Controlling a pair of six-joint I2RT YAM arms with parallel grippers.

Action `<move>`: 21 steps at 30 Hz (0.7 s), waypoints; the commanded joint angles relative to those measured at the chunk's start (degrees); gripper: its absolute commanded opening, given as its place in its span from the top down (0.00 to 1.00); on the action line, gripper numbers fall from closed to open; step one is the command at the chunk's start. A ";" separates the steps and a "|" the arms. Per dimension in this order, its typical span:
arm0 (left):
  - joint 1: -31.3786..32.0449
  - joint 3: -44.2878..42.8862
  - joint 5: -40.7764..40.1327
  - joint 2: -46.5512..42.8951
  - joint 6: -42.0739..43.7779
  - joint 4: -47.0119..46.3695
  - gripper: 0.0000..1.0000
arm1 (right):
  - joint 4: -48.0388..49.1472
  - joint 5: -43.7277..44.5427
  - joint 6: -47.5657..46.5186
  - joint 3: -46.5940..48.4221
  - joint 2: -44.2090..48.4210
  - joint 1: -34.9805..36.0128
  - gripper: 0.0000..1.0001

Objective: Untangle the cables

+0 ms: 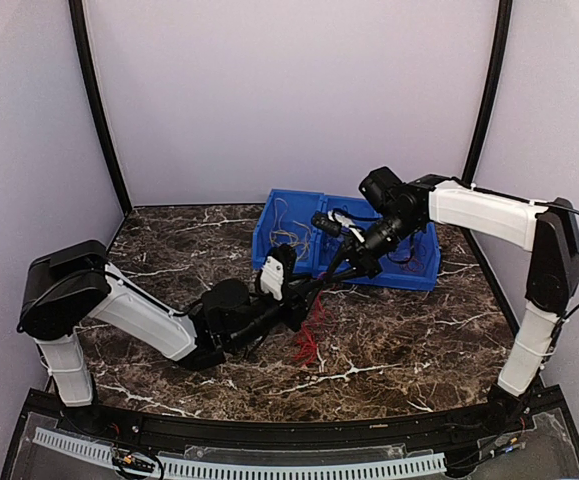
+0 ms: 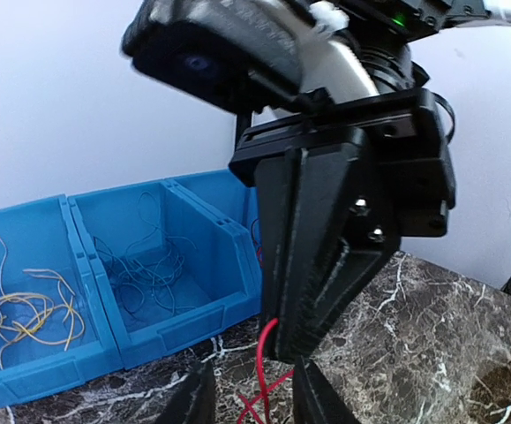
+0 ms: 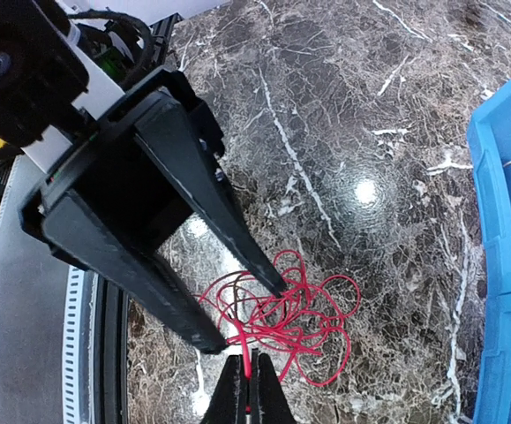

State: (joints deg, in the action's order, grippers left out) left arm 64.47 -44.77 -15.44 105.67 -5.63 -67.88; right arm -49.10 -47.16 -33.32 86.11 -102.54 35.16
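A tangle of red cables (image 1: 309, 340) lies on the marble table in front of the blue bin (image 1: 291, 200). In the right wrist view the tangle (image 3: 312, 322) sits just past my right gripper (image 3: 251, 389), which is shut on one red strand. My left gripper (image 3: 244, 314) is open, its two black fingers astride the near side of the tangle. In the left wrist view my left gripper (image 2: 255, 402) stands open around the red strand (image 2: 264, 371), which rises into the shut right gripper (image 2: 290, 344) just above. From the top, both grippers (image 1: 309, 292) (image 1: 341, 268) meet over the tangle.
The blue bin has several compartments; one holds yellow wires (image 2: 26, 309), the one beside it thin bluish wires (image 2: 149, 265). The bin's edge (image 3: 502, 265) lies to the right in the right wrist view. A perforated rail (image 1: 239, 465) runs along the near edge.
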 commanded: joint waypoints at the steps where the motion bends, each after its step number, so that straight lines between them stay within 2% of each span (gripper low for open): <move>1: 0.22 -2.41 -8.24 2.49 -1.54 -3.95 0.81 | -0.58 -4.09 0.07 0.75 3.38 -0.01 1.00; 3: 0.22 -3.48 -10.01 4.22 -2.23 -3.60 0.85 | -1.83 -6.43 -0.57 1.49 4.34 0.00 1.00; 7: 0.22 -6.27 -11.27 9.84 -1.64 -3.85 0.88 | -8.31 -11.93 -5.12 6.05 4.94 0.00 1.00; 12: 0.22 -8.17 -10.04 16.26 -1.77 -4.12 0.90 | -13.42 -13.81 -9.00 11.51 6.68 -0.24 1.00; 17: 0.15 -7.74 -10.79 19.12 -1.72 -3.18 0.90 | -16.52 -15.80 -10.78 16.37 8.29 -1.04 1.00; 21: 0.13 -6.48 -11.28 19.16 -2.12 -1.42 0.92 | -20.02 -17.31 -12.08 23.91 8.48 -3.75 1.00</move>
State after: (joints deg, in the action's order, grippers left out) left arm 64.51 -52.07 -25.21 125.56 -7.07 -69.78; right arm -64.64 -60.80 -42.87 103.39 -95.72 34.17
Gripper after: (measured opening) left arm 0.086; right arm 0.017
